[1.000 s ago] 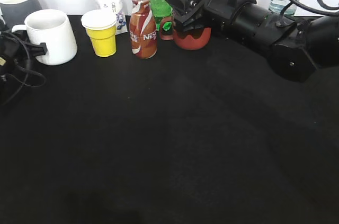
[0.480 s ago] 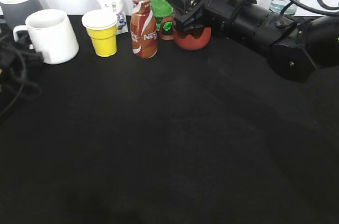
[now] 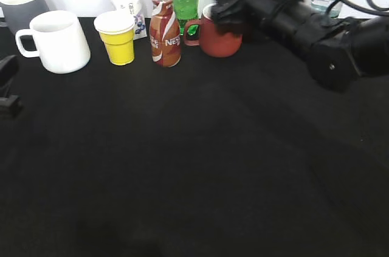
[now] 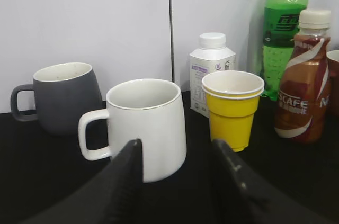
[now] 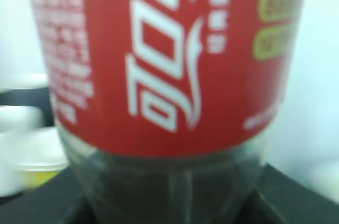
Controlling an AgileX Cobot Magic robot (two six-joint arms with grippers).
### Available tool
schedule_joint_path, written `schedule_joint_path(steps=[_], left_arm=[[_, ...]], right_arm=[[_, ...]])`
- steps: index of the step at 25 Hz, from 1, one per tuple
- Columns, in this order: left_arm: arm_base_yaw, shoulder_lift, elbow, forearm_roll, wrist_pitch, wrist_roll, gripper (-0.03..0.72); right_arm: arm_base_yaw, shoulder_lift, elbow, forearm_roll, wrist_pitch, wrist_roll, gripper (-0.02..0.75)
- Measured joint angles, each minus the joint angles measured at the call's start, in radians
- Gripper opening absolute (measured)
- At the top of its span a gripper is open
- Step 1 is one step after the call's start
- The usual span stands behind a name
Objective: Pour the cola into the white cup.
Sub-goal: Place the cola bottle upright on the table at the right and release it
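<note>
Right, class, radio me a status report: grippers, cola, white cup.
Left gripper open, well back from white cup. Cola fills right wrist view; right gripper holds it. Yellow cup close beside white cup.

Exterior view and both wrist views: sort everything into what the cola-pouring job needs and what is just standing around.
Needed:
cola
white cup
right tool, holding the cola
left tool

Standing around:
grey mug
yellow cup
Nescafe bottle
green soda bottle
small white carton
red mug
</note>
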Motion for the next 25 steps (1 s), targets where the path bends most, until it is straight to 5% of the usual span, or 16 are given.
schedule_joint_path(steps=[6, 13, 18, 22, 25], left_arm=[[-0.007, -0.001, 0.002, 0.002, 0.000, 0.000, 0.319], [-0.007, -0.001, 0.002, 0.022, 0.000, -0.022, 0.319], [-0.007, -0.001, 0.002, 0.051, 0.000, -0.024, 0.319], [-0.007, -0.001, 0.002, 0.051, 0.000, -0.025, 0.319], [-0.007, -0.001, 0.002, 0.071, 0.000, -0.025, 0.319]], right_arm=[[-0.195, 0.000, 0.000, 0.124, 0.031, -0.060, 0.377], [-0.207, 0.214, 0.000, 0.167, -0.234, -0.060, 0.377], [-0.207, 0.322, -0.016, 0.173, -0.272, -0.075, 0.379], [-0.207, 0.325, -0.017, 0.194, -0.291, -0.078, 0.581], [-0.207, 0.278, 0.052, 0.202, -0.302, -0.078, 0.620]])
